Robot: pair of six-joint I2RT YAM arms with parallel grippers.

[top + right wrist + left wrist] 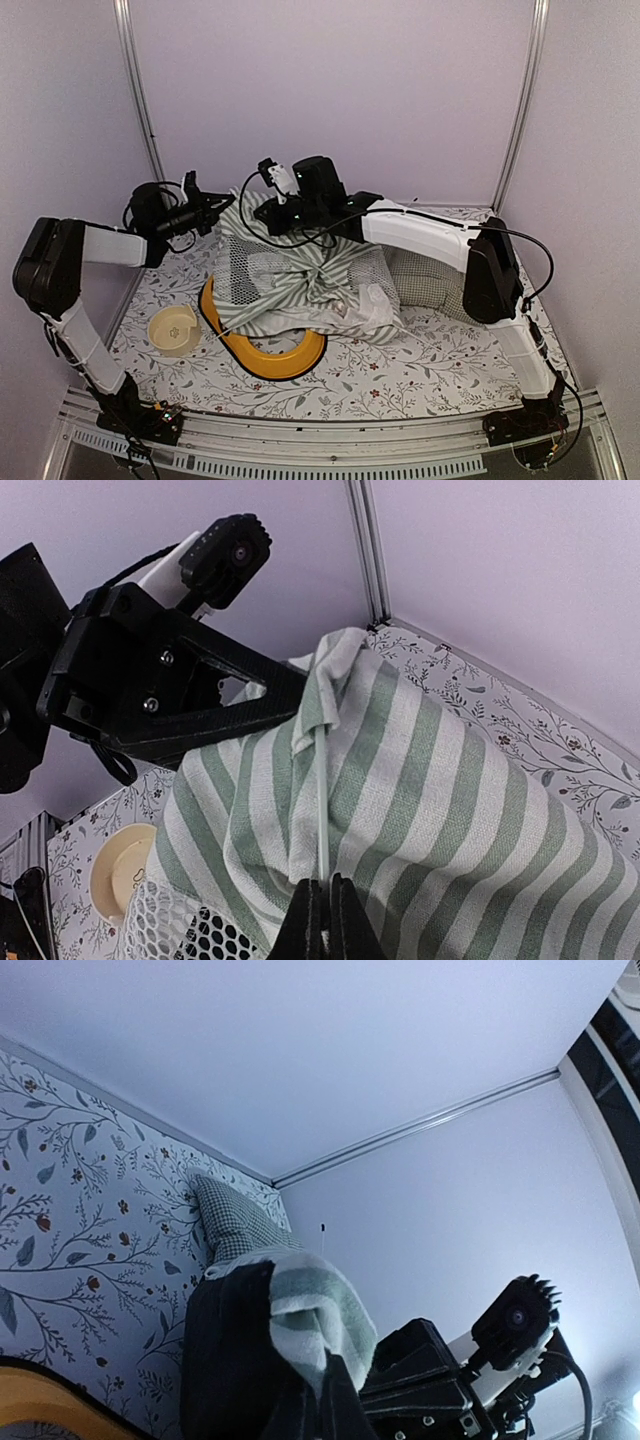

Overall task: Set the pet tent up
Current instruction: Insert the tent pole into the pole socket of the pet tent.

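The pet tent [310, 280] stands partly raised mid-table, its white mesh [245, 270] facing left. My left gripper [225, 205] is shut on a raised fold of the tent's green-and-white fabric [320, 1310]; the cloth bulges out between its dark fingers [230, 1360]. My right gripper [323, 905] is shut on a thin white pole [321, 800]. The pole runs up into a fabric sleeve [335, 665], right beside the left gripper's fingers [230, 705]. In the top view the right gripper [257, 214] sits just right of the left one, above the tent's back left corner.
An orange ring [265, 355] pokes out from under the tent's front. A cream bowl [175, 330] stands at the front left. A green-checked cushion [420, 280] lies behind the right arm. Walls close in at the back and both sides.
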